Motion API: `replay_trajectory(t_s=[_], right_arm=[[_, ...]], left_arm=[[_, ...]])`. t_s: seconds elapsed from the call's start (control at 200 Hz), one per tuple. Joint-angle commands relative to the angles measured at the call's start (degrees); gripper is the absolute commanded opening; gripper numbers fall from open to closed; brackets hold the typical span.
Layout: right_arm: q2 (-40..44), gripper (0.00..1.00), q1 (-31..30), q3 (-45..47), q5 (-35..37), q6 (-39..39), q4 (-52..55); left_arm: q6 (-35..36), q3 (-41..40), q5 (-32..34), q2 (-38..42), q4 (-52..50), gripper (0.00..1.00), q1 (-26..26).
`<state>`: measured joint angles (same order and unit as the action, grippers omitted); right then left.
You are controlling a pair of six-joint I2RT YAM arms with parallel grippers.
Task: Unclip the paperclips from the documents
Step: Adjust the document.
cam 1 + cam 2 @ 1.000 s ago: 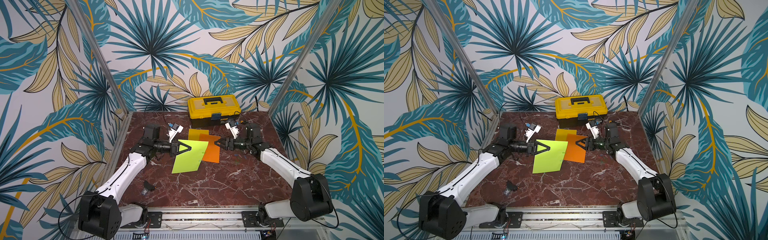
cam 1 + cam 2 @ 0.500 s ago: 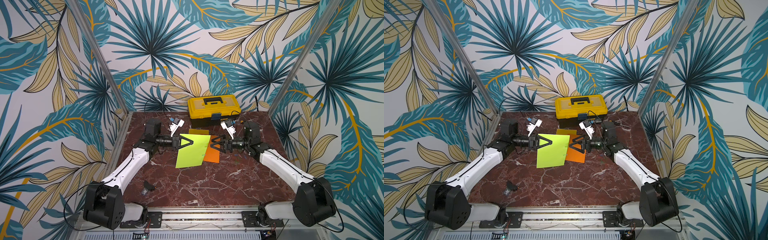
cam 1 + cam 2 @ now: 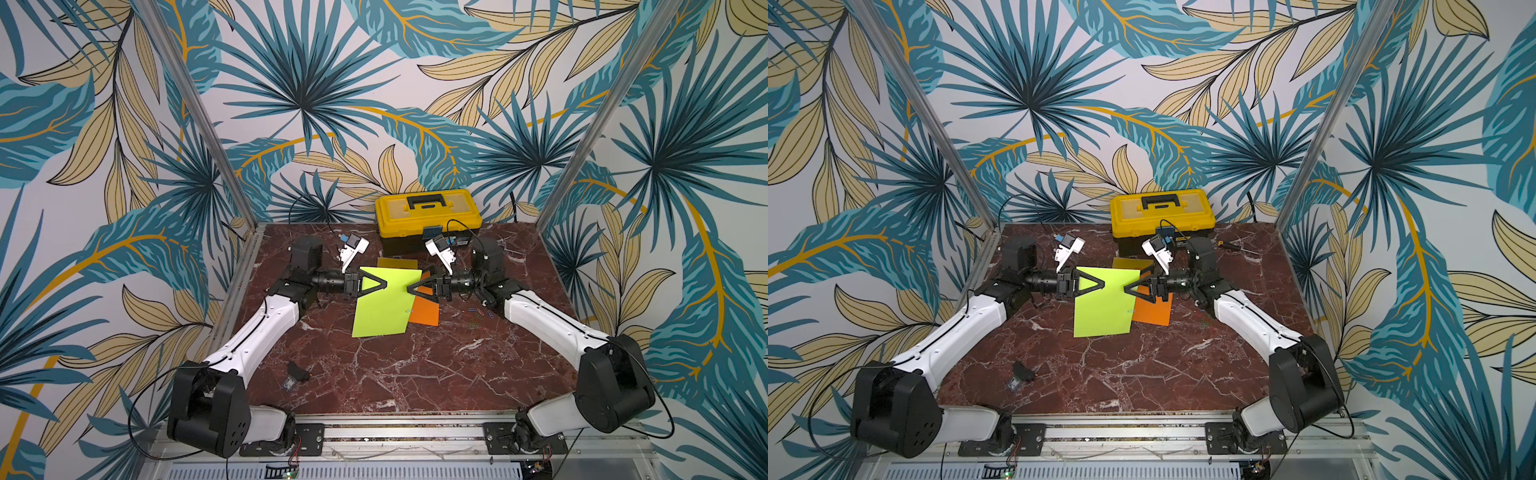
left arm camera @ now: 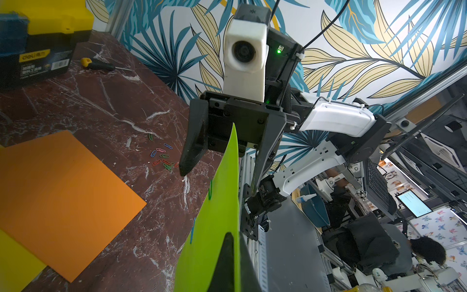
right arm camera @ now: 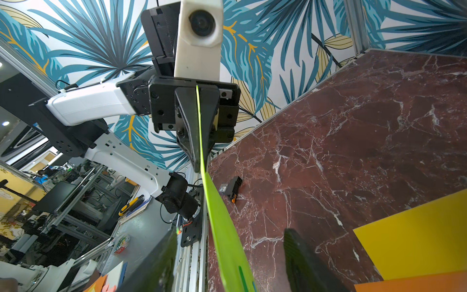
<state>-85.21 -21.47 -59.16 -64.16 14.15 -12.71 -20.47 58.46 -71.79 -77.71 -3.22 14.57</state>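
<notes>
Now: left fingers (image 5: 188, 129) pinch the lime green sheet (image 3: 384, 309) up off the counter (image 3: 415, 374) — right fingers (image 4: 194, 144) wide, astride its edge. I'd slide along to the green paperclip (image 4: 210, 190), close, pull straight off.

My left arm (image 3: 266, 328) and right arm (image 3: 544, 320) stretched inward to mid-frame, wrists level; left gripper (image 3: 385, 284) was clamped shut, right gripper (image 3: 408, 288) faced it, jaws spread apart.
</notes>
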Motion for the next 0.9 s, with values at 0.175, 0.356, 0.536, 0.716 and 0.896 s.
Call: replay_trajectory(t_s=[0.175, 0.356, 0.536, 0.716, 0.896], right_arm=[[-0.16, 0.40, -1.51, -0.48, -2.28, 4.62, -5.23], [-0.11, 0.14, -1.75, -0.48, -1.85, 4.83, -4.61], [-0.04, 0.00, -1.73, -0.59, -0.80, 5.48, -4.31], [0.20, 0.00, -1.78, -0.70, 0.26, 5.84, -3.52], [0.92, 0.00, -1.71, -0.96, 1.28, 5.47, -2.61]], left_arm=[[-0.20, 1.29, -0.38, 0.29, 1.38, 0.00, 0.10], [-0.35, 1.48, -0.13, 0.30, 1.38, 0.00, 0.14], [-0.69, 1.10, 0.23, 0.56, 1.44, 0.00, 0.17], [-1.23, 0.30, 0.70, 0.76, 1.47, 0.24, 0.20], [-1.32, -0.60, 0.60, 1.50, 1.47, 0.29, 0.27]])
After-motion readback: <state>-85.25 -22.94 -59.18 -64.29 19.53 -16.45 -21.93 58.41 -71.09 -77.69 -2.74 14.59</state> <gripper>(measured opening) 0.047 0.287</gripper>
